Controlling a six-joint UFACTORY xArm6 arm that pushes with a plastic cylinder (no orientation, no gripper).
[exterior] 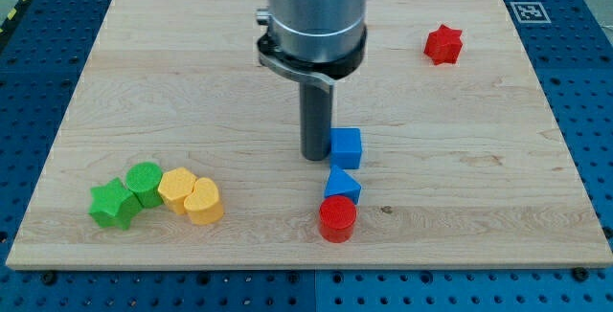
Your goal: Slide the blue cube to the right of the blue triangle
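Camera view: the blue cube sits just above the blue triangle, nearly touching it. There is no hand, only a rod holding nothing; my tip rests against the cube's left face. The push looks just begun. Next, drive rightward, then down beside the triangle, clear of the red cylinder on the bench.

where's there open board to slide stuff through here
Open: the stretch right of the blue cube and blue triangle, below the red star; also the view's upper left. Crowded: my tip touching the cube's left, the red cylinder below the triangle, and the green-yellow cluster bottom left.
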